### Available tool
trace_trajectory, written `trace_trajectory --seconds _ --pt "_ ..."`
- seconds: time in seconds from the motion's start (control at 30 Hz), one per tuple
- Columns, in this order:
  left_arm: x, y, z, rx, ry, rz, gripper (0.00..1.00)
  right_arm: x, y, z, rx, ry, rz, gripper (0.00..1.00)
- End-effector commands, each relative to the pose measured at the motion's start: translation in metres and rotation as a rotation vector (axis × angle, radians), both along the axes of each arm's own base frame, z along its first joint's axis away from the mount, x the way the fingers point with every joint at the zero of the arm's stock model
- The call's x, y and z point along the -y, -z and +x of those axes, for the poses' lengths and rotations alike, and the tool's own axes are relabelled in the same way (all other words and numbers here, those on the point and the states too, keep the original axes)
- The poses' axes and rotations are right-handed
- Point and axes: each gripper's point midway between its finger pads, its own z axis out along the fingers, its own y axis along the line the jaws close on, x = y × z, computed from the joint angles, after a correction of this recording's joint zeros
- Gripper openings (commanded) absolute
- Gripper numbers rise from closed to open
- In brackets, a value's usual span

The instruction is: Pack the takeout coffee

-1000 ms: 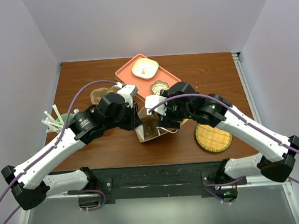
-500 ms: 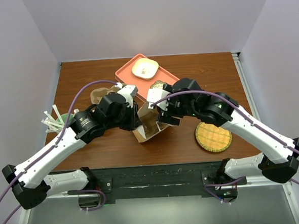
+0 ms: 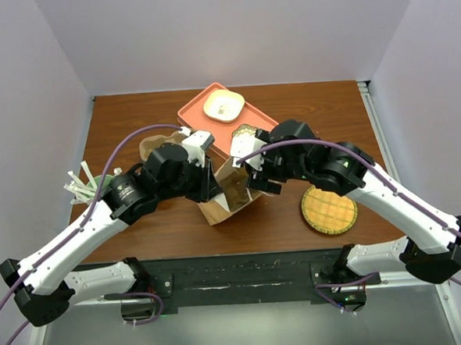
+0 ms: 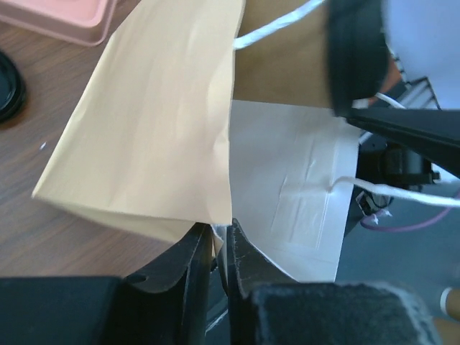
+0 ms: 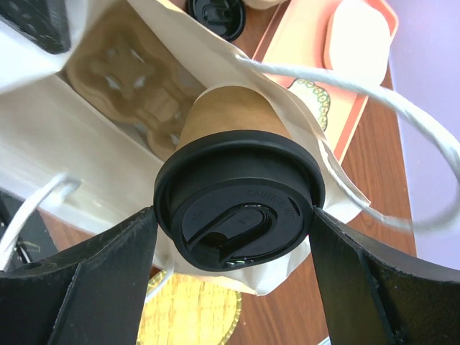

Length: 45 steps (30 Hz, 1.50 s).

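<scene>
Two grips, only wrist-side, left pincer [image 4: 218, 248] pinching bag [image 4: 154, 136], right pincer [image 5: 233, 215] clasping takeout coffee [image 5: 241, 198]

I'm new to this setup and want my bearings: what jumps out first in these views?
Centre stage is an open brown paper bag. The right gripper clasps the takeout coffee, black-lidded, at the bag's mouth, with a cardboard cup carrier showing inside. The left gripper pinches the bag's edge.
</scene>
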Motion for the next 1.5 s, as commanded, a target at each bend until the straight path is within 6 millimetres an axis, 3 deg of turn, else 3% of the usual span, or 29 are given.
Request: trace_trajectory --seconds 0.0,0.17,0.23,0.47,0.7,0.83,0.87,1.03,1.23,1.47 --pt "0.018 -0.027 -0.013 0.130 0.194 -0.093 0.17 0.007 0.006 0.000 -0.016 0.009 -0.058 0.65" --pt "0.023 -0.033 -0.022 0.193 0.282 -0.142 0.13 0.008 0.003 -0.004 -0.023 -0.023 -0.087 0.64" --pt "0.023 -0.026 -0.027 0.200 0.307 -0.159 0.13 0.012 0.005 -0.009 -0.034 -0.051 -0.116 0.64" --pt "0.035 -0.010 -0.020 0.263 0.424 -0.126 0.14 0.023 0.040 -0.022 -0.045 -0.111 -0.278 0.63" --pt "0.025 0.014 0.007 0.306 0.511 -0.013 0.16 0.012 0.049 -0.007 0.042 -0.147 -0.286 0.64" --pt "0.022 0.003 0.025 0.361 0.496 0.041 0.14 0.009 0.051 -0.012 0.033 -0.165 -0.269 0.63" --pt "0.022 0.002 0.029 0.375 0.486 0.042 0.14 0.012 0.065 -0.011 0.029 -0.157 -0.288 0.64" --pt "0.032 0.002 0.032 0.411 0.479 0.030 0.15 0.038 0.096 -0.004 0.052 -0.085 -0.405 0.63" --pt "0.035 -0.010 0.036 0.395 0.373 -0.016 0.11 0.039 0.101 0.014 0.114 0.016 -0.461 0.64" --pt "0.034 0.001 0.023 0.345 0.375 -0.066 0.13 0.044 0.118 0.017 0.108 0.047 -0.504 0.64"
